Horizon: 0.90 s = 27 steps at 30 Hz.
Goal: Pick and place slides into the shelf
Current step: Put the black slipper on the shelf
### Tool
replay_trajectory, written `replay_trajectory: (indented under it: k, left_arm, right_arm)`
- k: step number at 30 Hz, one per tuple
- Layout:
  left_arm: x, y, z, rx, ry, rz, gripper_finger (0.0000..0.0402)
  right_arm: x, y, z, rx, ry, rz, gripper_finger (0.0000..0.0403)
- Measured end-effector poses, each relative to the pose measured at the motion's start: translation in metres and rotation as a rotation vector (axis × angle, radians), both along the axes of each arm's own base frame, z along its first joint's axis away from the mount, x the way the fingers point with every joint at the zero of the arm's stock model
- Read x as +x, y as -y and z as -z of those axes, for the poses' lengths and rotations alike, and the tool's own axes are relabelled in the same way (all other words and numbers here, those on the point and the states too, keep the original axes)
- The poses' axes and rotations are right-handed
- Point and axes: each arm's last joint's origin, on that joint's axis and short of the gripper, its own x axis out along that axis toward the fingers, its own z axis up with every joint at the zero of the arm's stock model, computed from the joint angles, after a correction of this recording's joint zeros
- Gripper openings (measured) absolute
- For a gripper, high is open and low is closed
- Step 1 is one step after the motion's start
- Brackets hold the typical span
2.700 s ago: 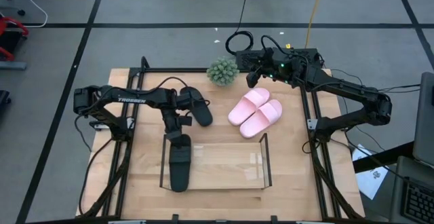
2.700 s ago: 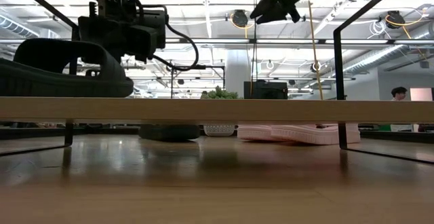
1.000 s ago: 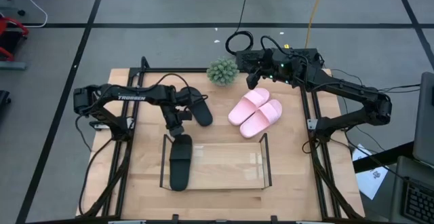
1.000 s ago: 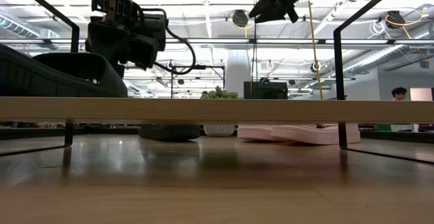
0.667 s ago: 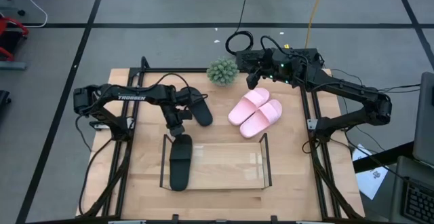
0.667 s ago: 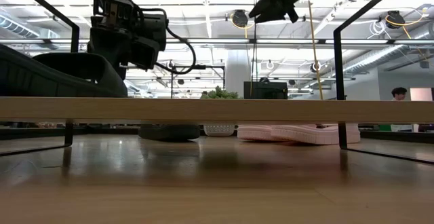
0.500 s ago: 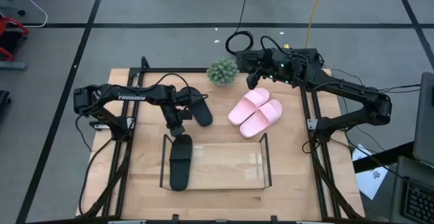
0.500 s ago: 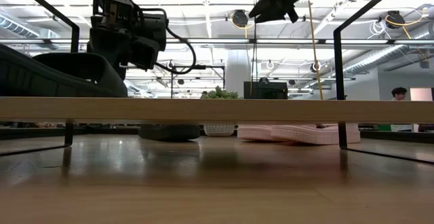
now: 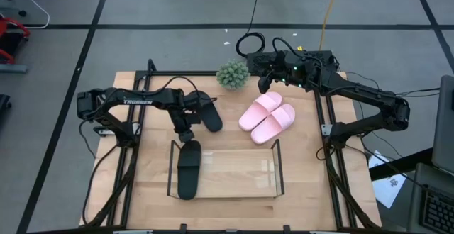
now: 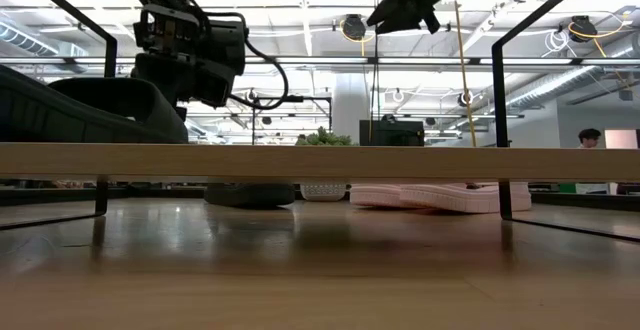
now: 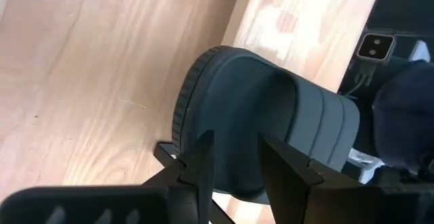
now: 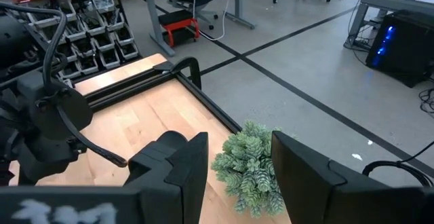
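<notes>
My left gripper hovers just behind shelf, fingers spread, gripping nothing. One black slide lies inside shelf at its left end. Second black slide on table behind shelf. Pink pair behind shelf's right end. My right gripper parked beyond pink pair beside small plant, fingers spread.

The low view cuts off the shelved black slide at its edge.
</notes>
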Motion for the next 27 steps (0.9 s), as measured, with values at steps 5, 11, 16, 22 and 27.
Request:
replay_trajectory:
  k: [5, 11, 16, 22, 27]
  left_arm:
    - [0.005, -0.002, -0.008, -0.018, 0.039, -0.004, 0.0111]
    - [0.012, -0.013, -0.020, 0.132, 0.076, -0.003, 0.0111]
    - [0.008, -0.018, -0.018, 0.222, 0.022, -0.023, 0.0111]
    - [0.008, -0.019, -0.018, 0.260, 0.016, -0.017, 0.0111]
    - [0.008, -0.018, -0.018, 0.263, 0.016, -0.015, 0.0111]
  right_arm:
    - [0.000, 0.000, 0.000, 0.000, 0.000, 0.001, 0.0153]
    - [0.000, 0.000, 0.000, 0.000, 0.000, 0.000, 0.0153]
    - [0.000, 0.000, 0.000, 0.000, 0.000, 0.000, 0.0153]
    - [0.000, 0.000, 0.000, 0.000, 0.000, 0.000, 0.0153]
    - [0.000, 0.000, 0.000, 0.000, 0.001, 0.000, 0.0153]
